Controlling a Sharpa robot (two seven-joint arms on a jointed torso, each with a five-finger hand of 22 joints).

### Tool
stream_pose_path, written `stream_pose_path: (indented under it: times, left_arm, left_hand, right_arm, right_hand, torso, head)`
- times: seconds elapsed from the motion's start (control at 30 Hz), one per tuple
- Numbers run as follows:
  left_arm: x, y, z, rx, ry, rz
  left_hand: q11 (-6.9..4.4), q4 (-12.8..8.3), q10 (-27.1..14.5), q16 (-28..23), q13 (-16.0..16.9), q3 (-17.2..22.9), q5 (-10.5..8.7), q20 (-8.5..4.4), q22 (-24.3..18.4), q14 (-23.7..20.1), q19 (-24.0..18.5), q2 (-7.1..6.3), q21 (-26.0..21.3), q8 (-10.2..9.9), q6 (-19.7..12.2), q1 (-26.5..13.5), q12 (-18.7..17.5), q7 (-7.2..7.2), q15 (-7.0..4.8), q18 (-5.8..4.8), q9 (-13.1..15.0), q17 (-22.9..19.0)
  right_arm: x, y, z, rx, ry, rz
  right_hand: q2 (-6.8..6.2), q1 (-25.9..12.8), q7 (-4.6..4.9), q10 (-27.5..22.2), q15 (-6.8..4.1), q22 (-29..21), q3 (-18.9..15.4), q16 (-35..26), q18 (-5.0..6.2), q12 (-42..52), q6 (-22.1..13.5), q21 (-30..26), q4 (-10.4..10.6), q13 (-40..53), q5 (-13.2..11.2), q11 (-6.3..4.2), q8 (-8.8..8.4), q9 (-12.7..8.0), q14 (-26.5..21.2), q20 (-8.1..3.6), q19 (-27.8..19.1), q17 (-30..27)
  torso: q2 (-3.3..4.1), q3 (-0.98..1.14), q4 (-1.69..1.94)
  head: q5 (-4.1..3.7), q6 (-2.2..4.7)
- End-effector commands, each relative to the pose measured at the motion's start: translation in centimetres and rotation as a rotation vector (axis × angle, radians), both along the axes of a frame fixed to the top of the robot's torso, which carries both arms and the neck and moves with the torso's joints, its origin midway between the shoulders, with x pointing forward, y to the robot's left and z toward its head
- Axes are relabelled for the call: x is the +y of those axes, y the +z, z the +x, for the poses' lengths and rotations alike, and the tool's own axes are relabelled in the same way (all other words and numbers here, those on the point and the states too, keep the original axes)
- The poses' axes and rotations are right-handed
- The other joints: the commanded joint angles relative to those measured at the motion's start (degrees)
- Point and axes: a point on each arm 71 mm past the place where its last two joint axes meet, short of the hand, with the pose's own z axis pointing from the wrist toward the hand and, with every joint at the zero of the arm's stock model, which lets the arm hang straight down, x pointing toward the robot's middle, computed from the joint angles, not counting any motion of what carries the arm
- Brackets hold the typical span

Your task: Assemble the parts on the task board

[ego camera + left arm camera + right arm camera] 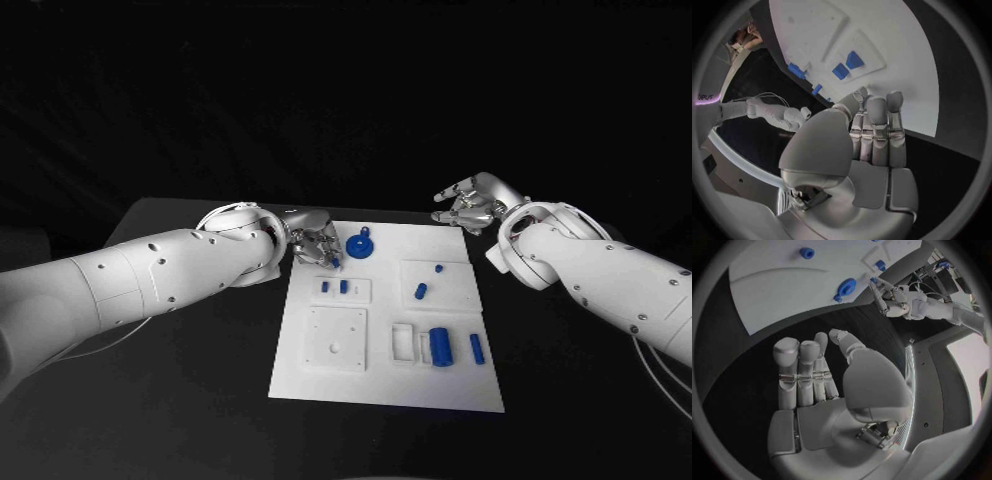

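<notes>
The flat white task board (382,390) lies mid-bench on the matte black bench (173,400). The left hand (310,245) holds a small blue part (333,264) in its fingertips over the board's far left corner. A round blue disc part (361,245) lies beside it. The right hand (469,205) hovers off the far right corner, its metallic fingers released and holding nothing.

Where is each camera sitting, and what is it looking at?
Head view: up on the robot's head, looking down at the task board; both white arms, the left robot hand and the right robot hand show.
Left wrist view: behind the left robot hand, facing the board.
Right wrist view: behind the right robot hand, facing the board.
Shared: the round blue part shows in the head view and the right wrist view.
</notes>
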Motion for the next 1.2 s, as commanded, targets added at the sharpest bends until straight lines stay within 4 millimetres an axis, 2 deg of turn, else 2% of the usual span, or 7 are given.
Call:
stream_pose_path:
  times: [0.03,0.2,0.37,0.53,0.67,1.07,1.2]
  left_arm:
    - [-0.3,-0.1,-0.1,0.009,-0.014,-0.003]
    - [-0.5,-0.3,-0.1,0.016,-0.019,0.001]
    - [-0.8,-0.6,-0.1,0.012,-0.021,0.016]
    - [-1.0,-1.0,-0.2,0.017,-0.027,0.030]
    - [-1.1,-1.2,-0.2,0.021,-0.031,0.045]
    - [-1.5,-1.5,-0.4,-0.002,-0.050,0.107]
    - [-1.7,-1.5,-0.6,-0.014,-0.069,0.113]
  left_hand:
    - [0.00,-0.1,-0.6,-0.2,0.0,0.1,0.15,-0.01,1.2,-0.1,-0.3,-0.25,0.3,0.1,-0.3,0.2,0.1,0.21,0.07,1.00,0.0,0.1]
    - [0.00,-0.2,-0.6,-0.1,0.0,0.1,0.14,0.02,1.2,-0.2,-0.4,-0.29,0.4,0.1,-0.3,0.1,0.1,0.21,0.09,1.01,0.0,0.1]
    - [0.03,-0.1,-0.6,0.0,0.0,0.1,0.14,0.03,1.2,-0.2,-0.4,-0.17,0.5,0.1,-0.4,0.1,0.1,0.25,0.12,1.02,0.0,0.1]
    - [0.02,-0.1,-0.6,0.0,0.0,0.1,0.14,0.04,1.2,-0.1,-0.4,-0.13,0.6,0.1,-0.4,0.1,0.1,0.24,0.12,1.05,0.1,0.1]
    - [0.01,-0.1,-0.6,0.0,0.0,0.2,0.14,0.04,1.2,-0.1,-0.4,-0.12,0.6,0.1,-0.4,0.1,0.1,0.24,0.12,1.06,0.1,0.1]
    - [-0.01,0.1,-0.7,0.2,0.0,-0.2,-0.19,0.07,1.1,0.0,-0.3,-0.18,0.8,0.2,-0.5,-0.1,0.1,0.25,0.13,1.08,0.1,0.1]
    - [-0.35,0.3,0.1,0.3,0.1,-0.7,-0.53,0.00,1.1,0.1,-0.2,-0.20,0.8,0.2,0.3,-0.1,0.1,0.00,-0.07,1.02,0.2,0.1]
  right_arm:
    - [0.1,0.0,0.0,-0.002,0.009,-0.001]
    - [0.1,0.0,0.0,-0.001,0.009,-0.001]
    - [0.1,0.0,0.0,0.001,0.009,-0.002]
    - [0.0,0.0,0.0,0.002,0.009,-0.003]
    - [0.0,-0.1,0.0,0.003,0.009,-0.003]
    - [0.0,-0.1,0.0,0.004,0.009,-0.002]
    - [0.0,-0.2,0.0,0.005,0.010,-0.003]
  right_hand:
    - [-0.24,-0.1,-0.01,-0.1,-0.13,4.8,0.3,-0.1,0.68,0.2,0.6,-0.2,0.1,0.0,0.2,-0.27,-0.08,0.1,-0.3,-0.41,2.8,-0.1]
    - [-0.24,-0.1,-0.01,-0.1,-0.13,4.8,0.3,-0.1,0.68,0.2,0.6,-0.2,0.1,0.0,0.2,-0.27,-0.08,0.1,-0.3,-0.41,2.8,-0.1]
    - [-0.24,-0.1,-0.01,-0.1,-0.13,4.8,0.3,-0.1,0.68,0.2,0.6,-0.2,0.1,0.0,0.2,-0.27,-0.08,0.1,-0.3,-0.41,2.8,-0.1]
    - [-0.24,-0.1,-0.01,-0.1,-0.13,4.8,0.3,-0.1,0.68,0.2,0.6,-0.2,0.1,0.0,0.2,-0.27,-0.08,0.1,-0.3,-0.41,2.8,-0.1]
    - [-0.24,-0.1,-0.01,-0.1,-0.13,4.8,0.3,-0.1,0.68,0.2,0.6,-0.2,0.1,0.0,0.2,-0.27,-0.08,0.1,-0.3,-0.41,2.8,-0.1]
    - [-0.24,-0.1,-0.01,-0.1,-0.13,4.8,0.3,-0.1,0.68,0.2,0.6,-0.2,0.1,0.0,0.2,-0.27,-0.08,0.1,-0.3,-0.41,2.8,-0.1]
    - [-0.24,-0.1,-0.01,-0.1,-0.13,4.8,0.3,-0.1,0.68,0.2,0.6,-0.2,0.1,0.0,0.2,-0.27,-0.08,0.1,-0.3,-0.41,2.8,-0.1]
  torso:
    - [-0.01,0.01,-0.03]
    - [0.02,0.02,-0.03]
    - [0.00,0.00,0.01]
    - [0.01,-0.01,-0.07]
    - [0.01,-0.02,-0.02]
    - [-0.02,0.01,-0.02]
    - [0.00,0.02,-0.03]
  head:
    - [0.05,0.03]
    - [0.03,-0.07]
    - [-0.10,0.30]
    - [-0.03,0.10]
    - [-0.39,-0.04]
    - [-0.27,-0.28]
    - [-0.26,-0.31]
